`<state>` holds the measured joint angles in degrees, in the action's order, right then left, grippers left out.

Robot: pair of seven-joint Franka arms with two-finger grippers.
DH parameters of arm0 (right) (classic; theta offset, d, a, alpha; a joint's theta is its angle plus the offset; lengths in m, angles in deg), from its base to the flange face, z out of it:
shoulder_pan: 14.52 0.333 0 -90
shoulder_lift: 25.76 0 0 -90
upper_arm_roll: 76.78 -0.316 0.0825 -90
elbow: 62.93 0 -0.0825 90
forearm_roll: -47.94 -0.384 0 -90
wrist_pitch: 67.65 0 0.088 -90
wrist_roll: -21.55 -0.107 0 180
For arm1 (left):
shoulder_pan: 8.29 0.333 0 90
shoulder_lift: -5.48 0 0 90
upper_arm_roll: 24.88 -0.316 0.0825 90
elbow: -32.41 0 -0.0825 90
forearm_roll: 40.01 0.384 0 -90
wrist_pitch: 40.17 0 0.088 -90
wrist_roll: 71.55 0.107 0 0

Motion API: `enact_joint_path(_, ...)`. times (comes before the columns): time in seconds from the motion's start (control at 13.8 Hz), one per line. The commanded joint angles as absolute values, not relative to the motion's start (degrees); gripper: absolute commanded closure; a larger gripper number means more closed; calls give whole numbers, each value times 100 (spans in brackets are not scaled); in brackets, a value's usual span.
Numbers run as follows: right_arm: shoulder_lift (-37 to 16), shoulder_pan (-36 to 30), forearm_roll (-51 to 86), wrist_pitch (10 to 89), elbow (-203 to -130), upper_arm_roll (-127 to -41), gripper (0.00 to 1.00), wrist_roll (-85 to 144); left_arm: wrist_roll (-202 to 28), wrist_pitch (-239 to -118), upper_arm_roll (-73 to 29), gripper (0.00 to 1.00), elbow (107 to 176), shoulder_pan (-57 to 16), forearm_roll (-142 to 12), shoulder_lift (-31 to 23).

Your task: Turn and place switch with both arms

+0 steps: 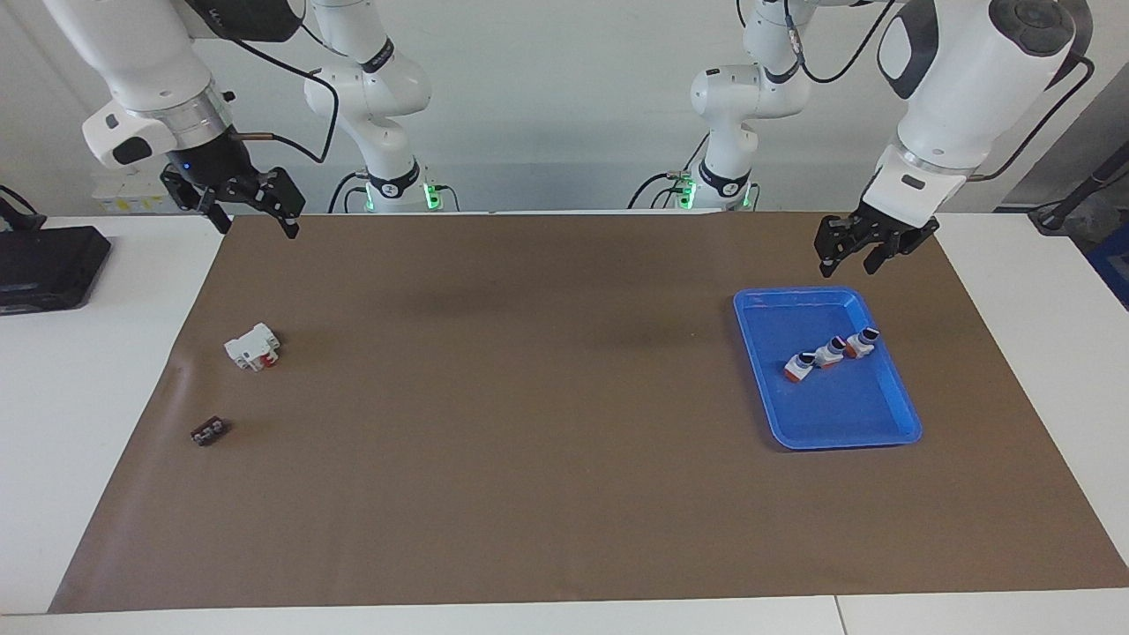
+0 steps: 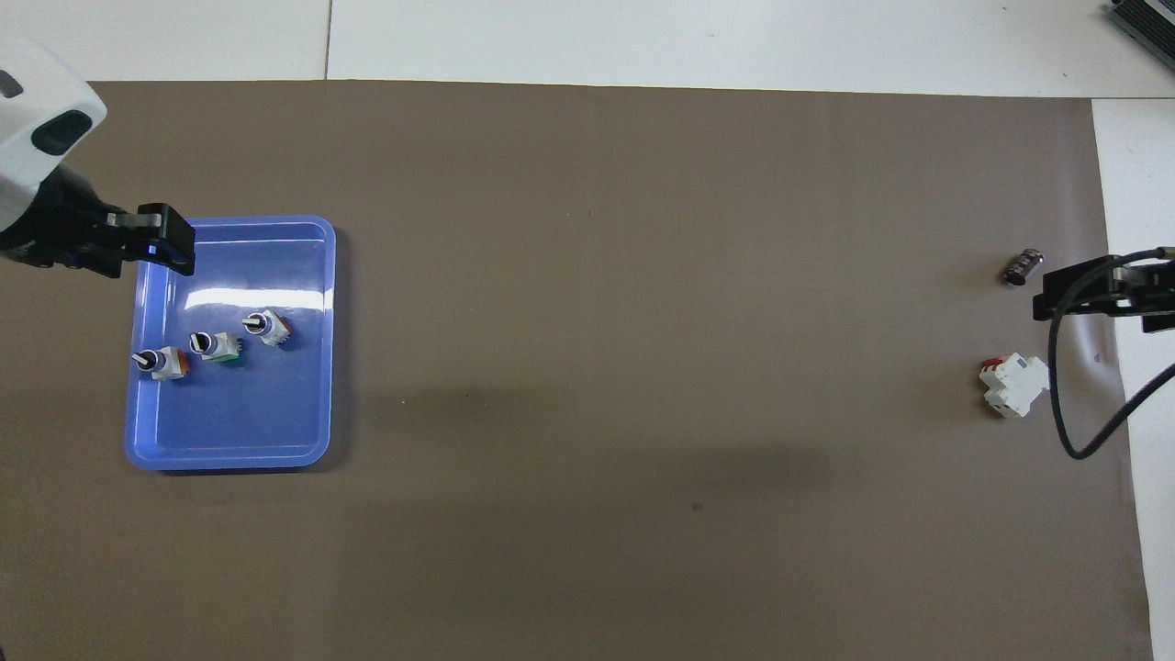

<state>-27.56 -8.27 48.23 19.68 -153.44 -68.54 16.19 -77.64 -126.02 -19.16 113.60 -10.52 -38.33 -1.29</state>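
Three thumb-sized switches lie in a row in the blue tray [image 1: 848,410] [image 2: 234,422]. Two have orange-red bases [image 1: 800,367] [image 1: 863,342], also seen in the overhead view [image 2: 267,328] [image 2: 162,363]. The middle one [image 1: 829,352] [image 2: 216,347] has a green base. My left gripper [image 1: 869,250] [image 2: 138,246] is open and empty, high in the air over the tray's edge, clear of the switches. My right gripper [image 1: 251,216] [image 2: 1097,296] is open and empty, raised over the mat's edge at the right arm's end, where that arm waits.
A larger white block with a red part [image 1: 253,346] [image 2: 1014,386] and a tiny dark brown piece [image 1: 209,431] [image 2: 1023,267] lie on the brown mat at the right arm's end. A black box [image 1: 44,265] sits on the white table beside the mat.
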Motion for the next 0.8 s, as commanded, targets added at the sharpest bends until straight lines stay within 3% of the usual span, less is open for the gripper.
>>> enact_joint_path(0.0, -2795, -810, 4891, 1874, -15328, -6852, 0, 1575, -7603, -12603, -1917, 17, 11844, -944, -3711, 345)
enact_joint_path(0.14, -2865, -810, 4882, 1883, -15363, -6852, 0, 1575, -7612, -12946, -1917, 0, 11986, -821, -3729, 381)
enact_joint_path(0.72, -2883, -810, 4882, 1875, -15381, -6852, 0, 1566, -7453, -13685, -1908, 0, 12109, -873, -3817, 381)
